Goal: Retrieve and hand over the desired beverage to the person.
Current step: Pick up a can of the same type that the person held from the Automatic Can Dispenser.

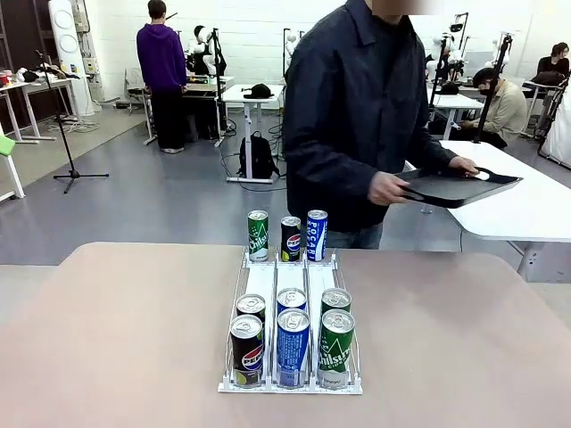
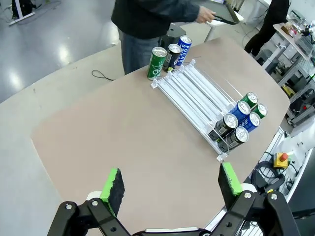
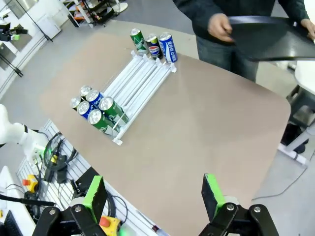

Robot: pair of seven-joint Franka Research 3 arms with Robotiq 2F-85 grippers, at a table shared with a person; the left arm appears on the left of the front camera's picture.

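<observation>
While the person [image 1: 348,116] holds a tray [image 1: 459,187], left claw [image 2: 171,178] spread wide, empty, right claw [image 3: 153,191] likewise.

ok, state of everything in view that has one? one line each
left gripper: open, empty
right gripper: open, empty
rack: on the table, middle lanes bare
six near cans: upright, at its near end
three far cans: upright, in a row at its far end
tray: held by the person, off the table

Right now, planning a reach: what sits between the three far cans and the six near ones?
Only bare rack lanes, plain in the front view.
</observation>
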